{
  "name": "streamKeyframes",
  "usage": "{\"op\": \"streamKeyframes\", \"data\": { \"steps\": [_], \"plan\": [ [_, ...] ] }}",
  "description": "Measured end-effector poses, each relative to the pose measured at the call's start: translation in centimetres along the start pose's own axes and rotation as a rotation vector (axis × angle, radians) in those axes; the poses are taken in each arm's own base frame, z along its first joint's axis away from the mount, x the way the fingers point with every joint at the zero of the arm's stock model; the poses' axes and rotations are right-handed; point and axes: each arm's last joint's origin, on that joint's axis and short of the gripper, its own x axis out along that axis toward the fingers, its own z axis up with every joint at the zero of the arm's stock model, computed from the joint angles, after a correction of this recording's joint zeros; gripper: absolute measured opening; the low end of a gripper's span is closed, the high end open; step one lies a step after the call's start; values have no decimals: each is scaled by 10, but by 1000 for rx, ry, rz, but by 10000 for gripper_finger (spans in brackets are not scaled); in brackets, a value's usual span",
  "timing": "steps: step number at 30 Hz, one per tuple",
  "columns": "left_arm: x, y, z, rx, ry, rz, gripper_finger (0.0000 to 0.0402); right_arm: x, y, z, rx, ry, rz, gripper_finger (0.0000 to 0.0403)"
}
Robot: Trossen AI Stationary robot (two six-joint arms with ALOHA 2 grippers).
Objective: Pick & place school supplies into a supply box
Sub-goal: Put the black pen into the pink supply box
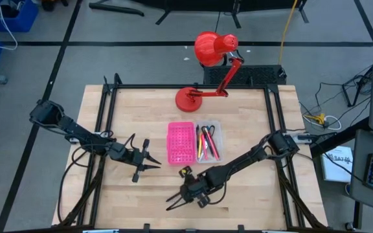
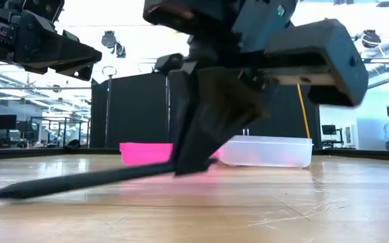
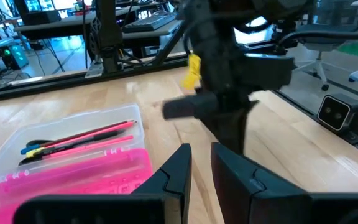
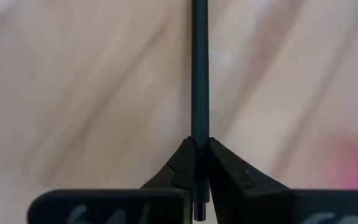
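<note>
Right hand (image 4: pixel 197 163) — clamped on a thin black pen (image 4: pixel 199 74), probably, near the wooden bench's (image 1: pixel 251 200) front edge; left hand (image 1: pixel 149 160) — fingers slightly apart, empty.

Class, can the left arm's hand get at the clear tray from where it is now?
Probably yes: the left hand hangs beside the pink half, nothing between, and could pass over it to the clear tray. The right hand works nearer the table's front edge.

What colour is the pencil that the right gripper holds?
Black pencil, pinched by the right gripper; best seen in the right wrist view.

no readable text, labels or numbers
</note>
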Motion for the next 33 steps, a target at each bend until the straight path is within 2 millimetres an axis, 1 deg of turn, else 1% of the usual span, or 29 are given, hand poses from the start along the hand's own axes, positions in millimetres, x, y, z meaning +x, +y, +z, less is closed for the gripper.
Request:
{"op": "streamKeyframes", "data": {
  "steps": [2,9,13,17,22,26,29,33],
  "plan": [
    [0,0,0,1,0,0,69,-9,-2,0,-4,18,-27,17],
    [0,0,0,0,0,0,69,-40,-7,9,-4,-32,-64,17],
    [0,0,0,0,0,0,69,-68,-12,4,-108,45,-137,17],
    [0,0,0,0,0,0,69,-103,-26,-9,-234,173,-205,17],
    [0,0,0,28,0,0,69,-150,-58,-29,-296,295,-309,17],
    [0,0,0,53,-2,0,69,-182,-81,-48,-369,390,-329,17],
    [0,0,0,89,-5,0,69,-199,-97,-63,-384,446,-320,17],
    [0,0,1,151,-6,0,69,-209,-115,-85,-480,591,-251,17]
  ]
}}
